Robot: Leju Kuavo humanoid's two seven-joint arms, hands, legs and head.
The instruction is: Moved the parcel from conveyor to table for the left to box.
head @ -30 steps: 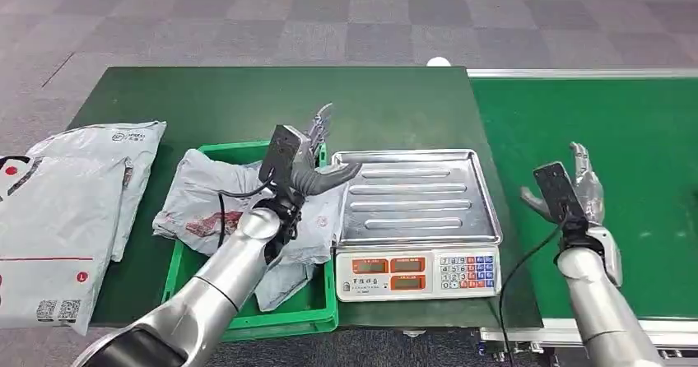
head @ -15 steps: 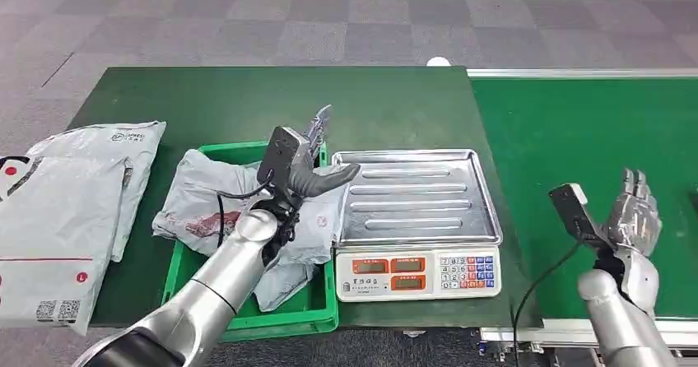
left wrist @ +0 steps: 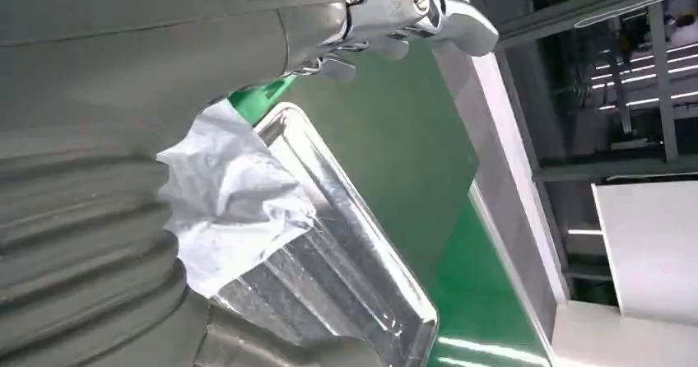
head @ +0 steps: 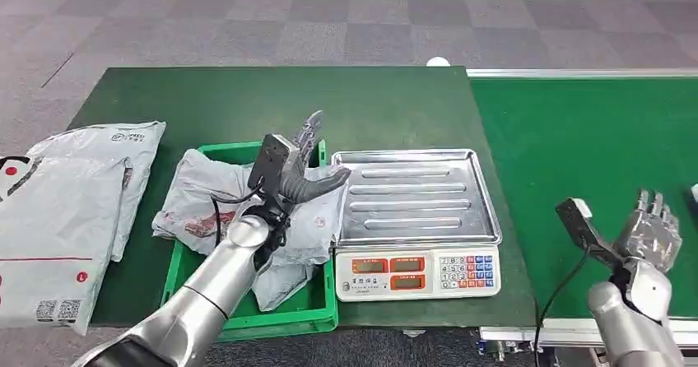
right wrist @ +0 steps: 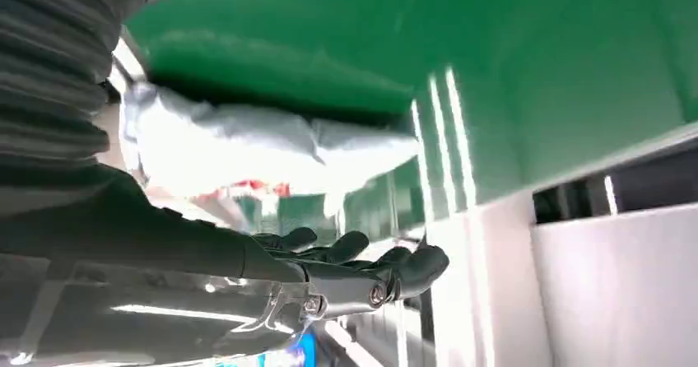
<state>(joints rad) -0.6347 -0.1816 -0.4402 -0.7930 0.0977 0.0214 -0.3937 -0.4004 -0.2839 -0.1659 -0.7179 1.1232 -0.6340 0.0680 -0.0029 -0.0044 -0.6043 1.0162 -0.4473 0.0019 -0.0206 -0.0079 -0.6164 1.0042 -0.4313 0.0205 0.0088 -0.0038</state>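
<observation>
Parcel (right wrist: 247, 149): a pale grey poly mailer with a patch of red print, lying flat on the green conveyor (head: 576, 137) ahead of the right hand (head: 650, 234). In the head view a pale sliver at the picture's right edge may be its corner, though too little shows to be sure. It looks like a soft bag rather than a box: the film is wrinkled and puffed, so it will probably be light, limp and rather slick, sagging from whatever point lifts it. A grip on a loose corner would likely only bunch the film and let the contents swing. The better hold seems to be across the fuller middle, with the thumb under one long edge and the fingers over the top. How heavy the contents are cannot be told. The right hand hangs over the near part of the belt with fingers spread and nothing in it, well short of the bag. The left hand (head: 300, 169) is likewise spread and empty above the green crate (head: 247, 322), where similar crumpled mailers (head: 202, 202) lie, just beside the steel pan of the scale (head: 411, 194) on the desk (head: 247, 104).
</observation>
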